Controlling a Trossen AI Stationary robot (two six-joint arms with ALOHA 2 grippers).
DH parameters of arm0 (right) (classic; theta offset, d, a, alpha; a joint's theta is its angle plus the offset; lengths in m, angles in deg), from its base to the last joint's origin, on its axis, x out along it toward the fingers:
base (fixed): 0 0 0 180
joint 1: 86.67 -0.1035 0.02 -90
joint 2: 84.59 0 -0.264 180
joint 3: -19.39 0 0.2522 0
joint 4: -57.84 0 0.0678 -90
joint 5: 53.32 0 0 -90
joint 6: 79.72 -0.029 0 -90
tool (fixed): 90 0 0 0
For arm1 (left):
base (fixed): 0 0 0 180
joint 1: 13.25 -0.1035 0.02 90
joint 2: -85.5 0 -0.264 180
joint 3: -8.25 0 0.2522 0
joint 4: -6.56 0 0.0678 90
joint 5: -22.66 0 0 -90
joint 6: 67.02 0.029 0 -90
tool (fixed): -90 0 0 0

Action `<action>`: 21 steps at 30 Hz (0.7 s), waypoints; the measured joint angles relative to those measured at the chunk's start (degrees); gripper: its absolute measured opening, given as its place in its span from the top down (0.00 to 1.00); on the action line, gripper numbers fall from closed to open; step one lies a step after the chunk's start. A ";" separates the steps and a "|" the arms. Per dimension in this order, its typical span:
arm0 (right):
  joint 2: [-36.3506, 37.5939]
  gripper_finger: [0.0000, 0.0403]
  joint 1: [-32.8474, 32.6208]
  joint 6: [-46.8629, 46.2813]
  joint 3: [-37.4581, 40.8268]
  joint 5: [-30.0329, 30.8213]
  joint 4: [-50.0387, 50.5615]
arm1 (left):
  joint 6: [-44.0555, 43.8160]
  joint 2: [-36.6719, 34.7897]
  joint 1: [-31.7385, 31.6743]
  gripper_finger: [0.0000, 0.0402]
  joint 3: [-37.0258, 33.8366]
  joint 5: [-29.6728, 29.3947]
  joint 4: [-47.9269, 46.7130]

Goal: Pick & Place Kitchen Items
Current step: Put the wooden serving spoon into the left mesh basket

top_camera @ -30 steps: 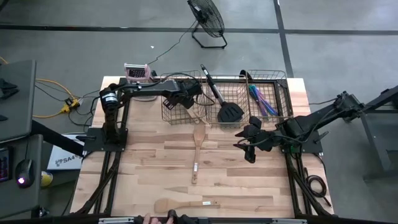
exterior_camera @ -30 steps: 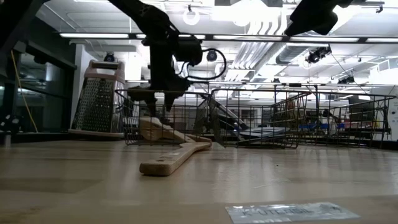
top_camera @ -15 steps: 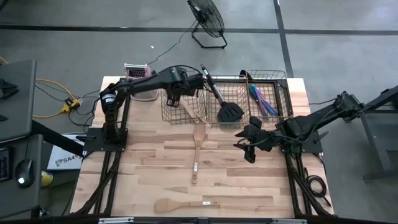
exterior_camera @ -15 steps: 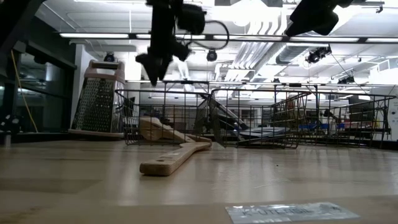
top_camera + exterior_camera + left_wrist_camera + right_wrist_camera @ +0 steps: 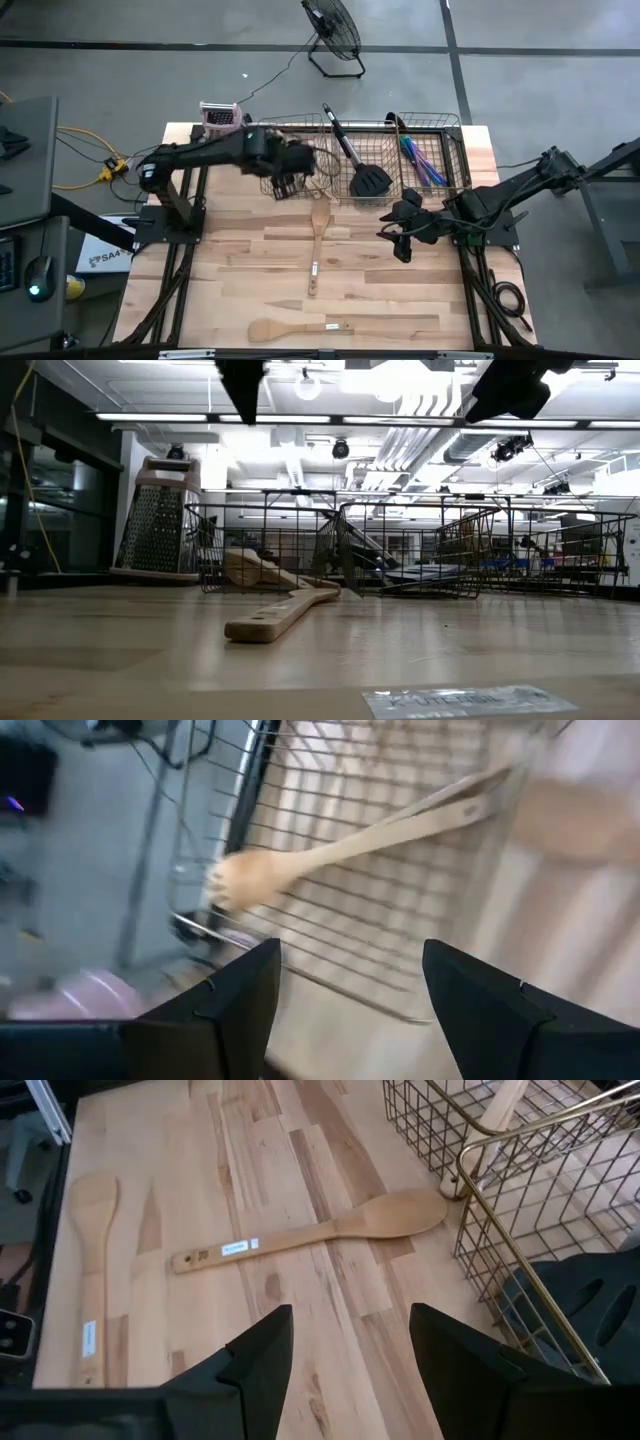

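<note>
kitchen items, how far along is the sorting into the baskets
Partly done. In the baskets already: a wooden fork, a black spatula and the blue-purple cutlery. Nothing is in hand: the left tool is open and empty above the left basket, the right tool open over the table. Left: two wooden utensils on the table.

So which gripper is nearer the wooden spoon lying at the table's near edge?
Right. The right gripper hovers up and to the right of the wooden spoon, over mid-table. The left gripper is farther off, above the left wire basket at the far edge.
</note>
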 joint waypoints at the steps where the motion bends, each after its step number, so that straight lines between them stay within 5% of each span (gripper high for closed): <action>1: 0.00 0.52 -0.22 -0.04 0.00 0.03 0.17 | -4.09 -0.81 1.42 0.40 -0.40 0.79 -0.06; 6: 0.00 0.52 -1.58 -0.10 0.00 0.04 -0.46 | -19.66 -2.65 9.47 0.40 -3.00 2.92 -0.04; 9: 0.00 0.52 -2.46 -0.05 -0.02 0.02 -0.38 | -19.08 -2.50 13.64 0.40 -5.11 3.96 0.05; 21: 0.00 0.52 -5.42 0.55 0.00 0.42 -0.12 | 36.90 -2.50 19.51 0.40 -24.52 5.83 17.81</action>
